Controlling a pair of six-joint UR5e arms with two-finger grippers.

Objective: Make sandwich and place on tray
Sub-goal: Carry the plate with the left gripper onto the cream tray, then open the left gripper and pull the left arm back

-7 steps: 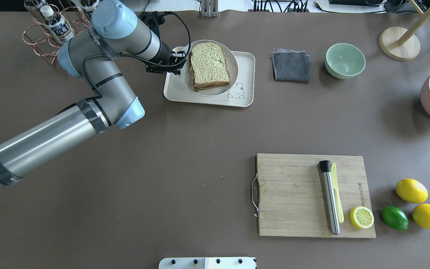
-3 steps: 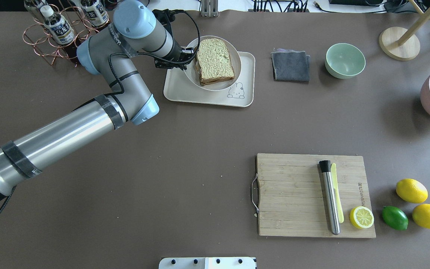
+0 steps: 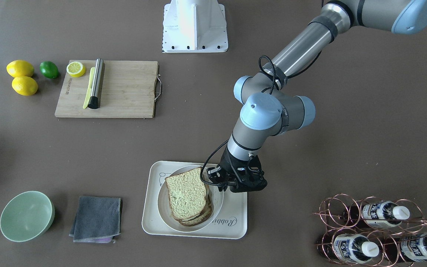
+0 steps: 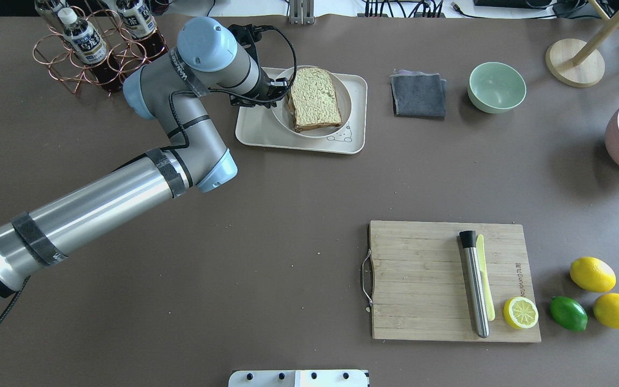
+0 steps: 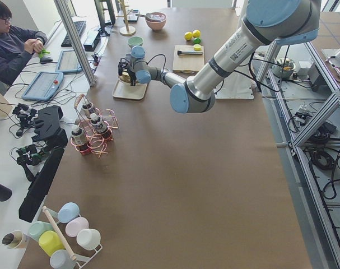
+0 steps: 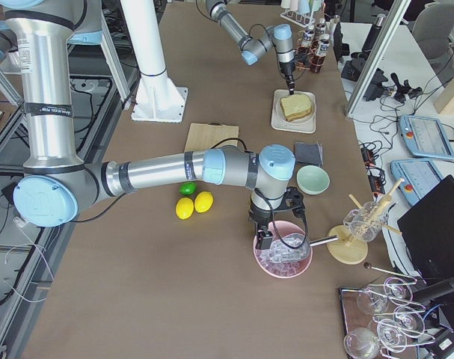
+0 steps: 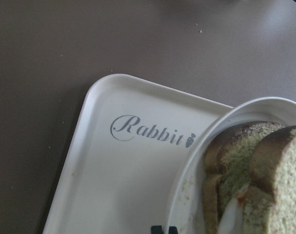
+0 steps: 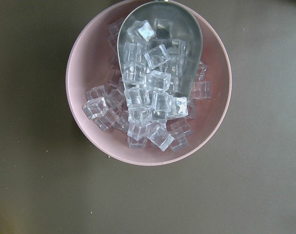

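Observation:
The sandwich (image 4: 316,98), two toast slices with white egg showing between them in the left wrist view (image 7: 255,170), lies on a round white plate (image 4: 309,134). The plate sits over the cream tray (image 4: 256,129), which bears the "Rabbit" script (image 7: 152,134). My left gripper (image 4: 282,88) is shut on the plate's left rim; in the front view it (image 3: 219,183) is at the plate's right side. My right gripper (image 6: 275,232) hangs over the pink ice bowl (image 8: 84,58); I cannot tell if it is open or shut.
A copper bottle rack (image 4: 89,48) stands close behind my left arm. A grey cloth (image 4: 418,95) and green bowl (image 4: 496,87) lie right of the tray. A cutting board (image 4: 422,279) with a steel muddler, lemons and a lime is near right.
My left arm has carried the plate with the sandwich to the right, so it now sits farther over the tray's middle and right. The gripper stays shut on the rim.

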